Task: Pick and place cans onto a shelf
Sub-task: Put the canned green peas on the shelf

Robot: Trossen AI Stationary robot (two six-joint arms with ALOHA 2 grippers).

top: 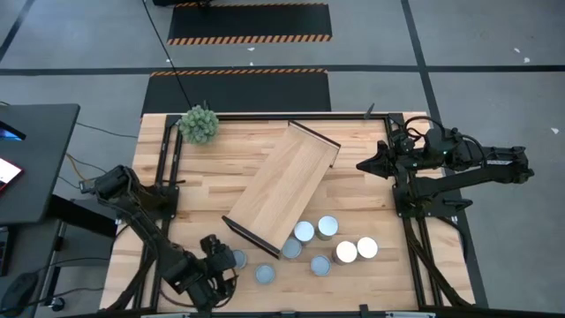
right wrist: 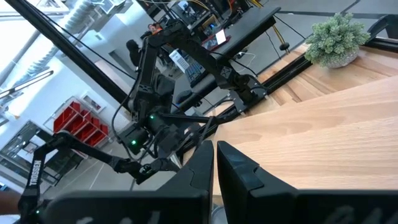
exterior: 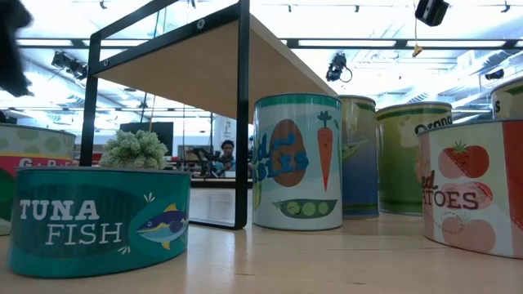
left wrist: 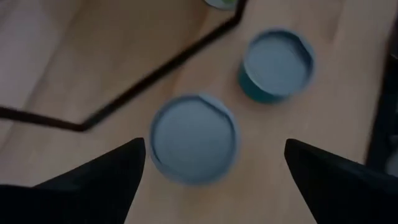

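Wooden shelf (top: 282, 187) lies slanted across the desk (top: 371, 168) from above, eight cans (top: 328, 227) clustered by its near end. The left gripper (top: 221, 265) hangs over one can there. From its wrist, jaws wide open, seemingly straddling that can (left wrist: 194, 138). Right gripper (top: 364, 164) waits at the side, jaws closed.

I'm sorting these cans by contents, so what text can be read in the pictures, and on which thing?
"TUNA FISH": teal tuna can, beside a fish drawing.
"...ED ...BLES", partly hidden: vegetable can, with carrot and peas pictured.
"...ED ...TOES", cut off: tomato can.
"Grand...", cut off: green can.
"G.B...", partial: can at the left edge.
Label on the left arm, seen from the right wrist: too small to read.
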